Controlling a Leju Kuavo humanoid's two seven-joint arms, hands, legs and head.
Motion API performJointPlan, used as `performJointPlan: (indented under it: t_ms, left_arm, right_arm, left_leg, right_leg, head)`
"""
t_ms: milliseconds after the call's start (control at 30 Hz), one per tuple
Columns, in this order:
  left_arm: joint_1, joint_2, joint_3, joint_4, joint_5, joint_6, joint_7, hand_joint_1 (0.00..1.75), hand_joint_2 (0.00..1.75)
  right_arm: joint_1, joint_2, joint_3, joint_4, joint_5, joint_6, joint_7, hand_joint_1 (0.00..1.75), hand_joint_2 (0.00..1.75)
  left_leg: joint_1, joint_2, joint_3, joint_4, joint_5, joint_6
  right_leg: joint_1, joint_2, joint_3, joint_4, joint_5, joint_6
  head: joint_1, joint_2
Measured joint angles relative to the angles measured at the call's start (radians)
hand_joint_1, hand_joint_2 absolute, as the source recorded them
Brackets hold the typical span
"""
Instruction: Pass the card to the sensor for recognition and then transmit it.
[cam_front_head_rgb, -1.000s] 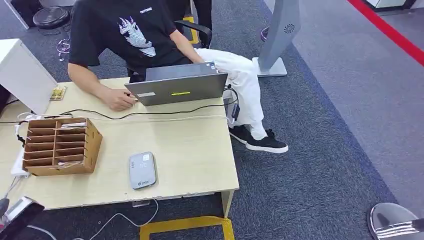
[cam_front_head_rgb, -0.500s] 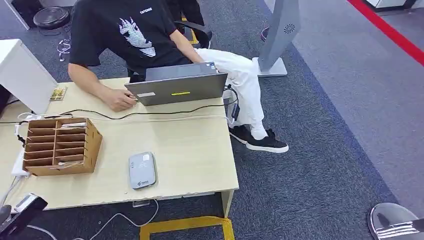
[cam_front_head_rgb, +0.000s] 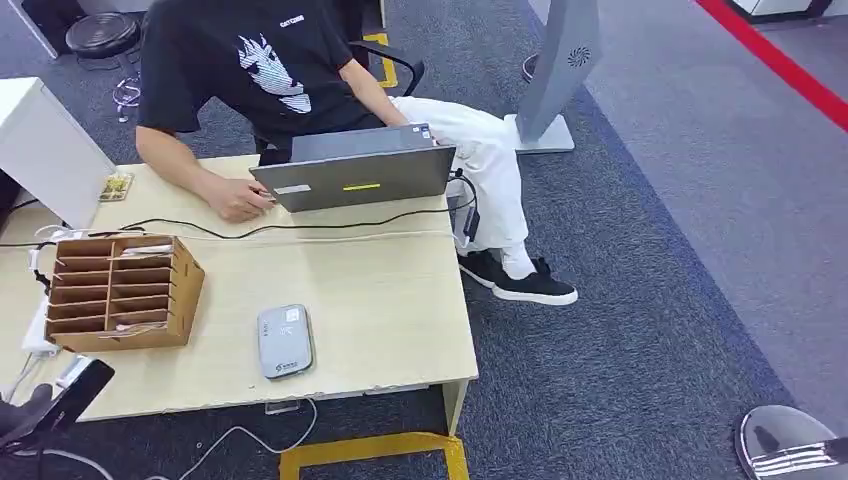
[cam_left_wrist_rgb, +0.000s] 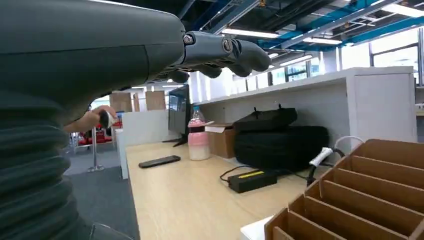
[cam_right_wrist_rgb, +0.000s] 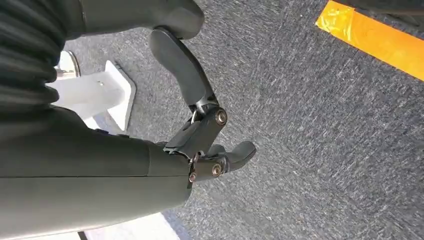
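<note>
Left hand nears the card rack; right hand hangs over the carpet.

Nearest, the left hand (cam_front_head_rgb: 40, 408) sits at the table's (cam_front_head_rgb: 380, 320) front-left corner, fingers loosely extended and holding nothing in its wrist view. The right hand (cam_right_wrist_rgb: 210, 145) hangs over grey carpet, fingers half-curled and empty. Just beyond the left hand stands the cardboard slotted organizer (cam_front_head_rgb: 120, 292); thin flat items, probably the cards, lie in a top and a bottom slot, too small to tell. The grey card reader (cam_front_head_rgb: 284, 341) lies to its right, apart. Farther back, a person's hand (cam_front_head_rgb: 236, 200) rests beside a laptop (cam_front_head_rgb: 355, 178). A likely risk: the light rack sliding or tipping if fingers catch a divider.
</note>
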Motion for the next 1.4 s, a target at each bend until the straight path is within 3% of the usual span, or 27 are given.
performJointPlan:
  t_ms: [433, 1000, 1400]
  left_arm:
    - [-0.123, -0.067, -0.088, 0.122, -0.043, 0.002, 0.002, 0.0, 1.75]
    - [-0.169, -0.117, -0.161, 0.206, -0.042, 0.019, -0.014, 0.0, 1.75]
    - [-0.206, -0.131, -0.165, 0.283, 0.005, 0.027, -0.023, 0.0, 1.75]
  right_arm:
    - [-0.002, 0.0, 0.027, 0.0, -0.013, -0.004, -0.003, 0.0, 1.75]
    - [-0.004, 0.0, 0.047, 0.0, -0.034, 0.004, -0.015, 0.0, 1.75]
    - [-0.005, 0.0, 0.064, 0.0, -0.045, 0.006, -0.027, 0.0, 1.75]
  left_leg:
    - [0.0, 0.0, 0.0, 0.0, 0.0, 0.0]
    - [0.0, 0.0, 0.0, 0.0, 0.0, 0.0]
    - [0.0, 0.0, 0.0, 0.0, 0.0, 0.0]
  right_leg:
    - [0.0, 0.0, 0.0, 0.0, 0.0, 0.0]
    - [0.0, 0.0, 0.0, 0.0, 0.0, 0.0]
    - [0.0, 0.0, 0.0, 0.0, 0.0, 0.0]
  head:
    - [0.0, 0.0]
    - [0.0, 0.0]
    - [0.0, 0.0]
